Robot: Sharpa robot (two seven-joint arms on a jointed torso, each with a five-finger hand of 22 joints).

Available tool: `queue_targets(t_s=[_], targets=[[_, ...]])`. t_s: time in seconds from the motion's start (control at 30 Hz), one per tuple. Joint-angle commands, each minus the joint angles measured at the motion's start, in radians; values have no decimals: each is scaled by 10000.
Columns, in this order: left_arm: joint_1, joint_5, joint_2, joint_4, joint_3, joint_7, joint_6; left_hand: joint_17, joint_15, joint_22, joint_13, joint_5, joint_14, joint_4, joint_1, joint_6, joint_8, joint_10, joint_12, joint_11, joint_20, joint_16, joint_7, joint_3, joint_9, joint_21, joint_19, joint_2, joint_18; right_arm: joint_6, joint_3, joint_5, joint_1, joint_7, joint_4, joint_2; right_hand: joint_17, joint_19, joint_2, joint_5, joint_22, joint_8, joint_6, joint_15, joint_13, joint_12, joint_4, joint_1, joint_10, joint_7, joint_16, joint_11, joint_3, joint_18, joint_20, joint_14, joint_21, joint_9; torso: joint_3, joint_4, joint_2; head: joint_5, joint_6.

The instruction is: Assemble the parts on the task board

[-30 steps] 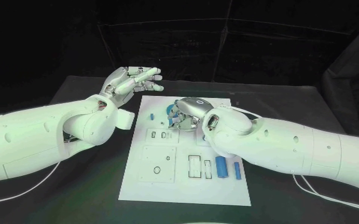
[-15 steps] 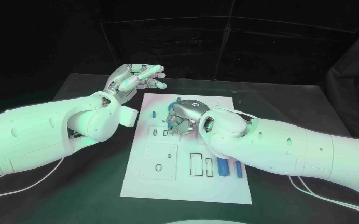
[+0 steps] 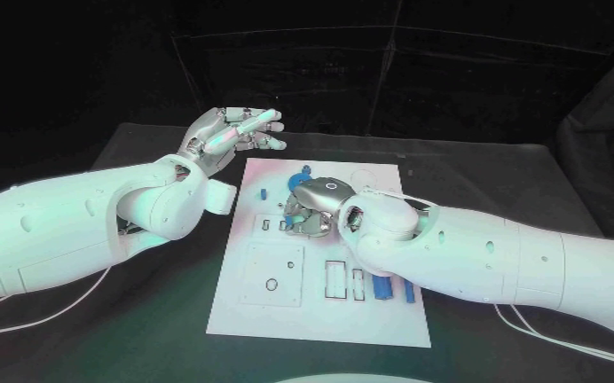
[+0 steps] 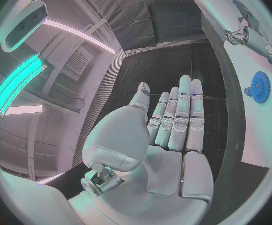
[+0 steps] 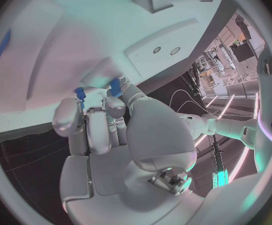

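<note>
The white task board lies in the middle of the table. My right hand is bent down over its far half, fingertips at the surface. In the right wrist view the right hand pinches a small blue part against the board, and a second bit of blue shows at another fingertip. A blue gear stands just beyond that hand. My left hand is raised off the board's far left corner, fingers stretched out and holding nothing; the left wrist view shows this left hand flat and the gear.
A small blue piece lies at the board's left side. Two longer blue parts lie by my right forearm near the board's right edge. Rectangular slots and a square plate with a hole occupy the near half. Black table surrounds the board.
My right hand has settled slightly lower and closer in over the board's far half. My left hand stays raised and open in nearly the same place.
</note>
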Motion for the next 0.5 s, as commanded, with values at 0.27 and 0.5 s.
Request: queue_targets(t_s=[0.27, 0.5], targets=[[16, 22, 3, 19, 8, 80, 132, 8, -7, -16, -14, 17, -61, -37, 22, 6, -61, 34, -42, 33, 66, -41, 88, -3, 2, -69, -16, 85, 134, 376, -84, -133, -47, -5, -2, -33, -21, 13, -44, 64, -4, -8, 25, 16, -20, -45, -21, -112, -87, 3, -24, 37, 60, -90, 27, 415, 45, -1, 4, -1, -2, 1, -42], [16, 22, -5, 19, 8, 76, 135, 8, -7, -16, -14, 17, -61, -37, 22, 6, -61, 34, -42, 33, 66, -41, 88, -3, 2, -69, -16, 85, 134, 476, -87, -208, -56, -67, 25, -64, -58, -7, -108, 71, -32, -38, 0, 25, -45, -82, -34, -152, -119, 18, -52, 49, 70, -85, 35, 406, 33, -8, -4, 6, -2, -16, -47]])
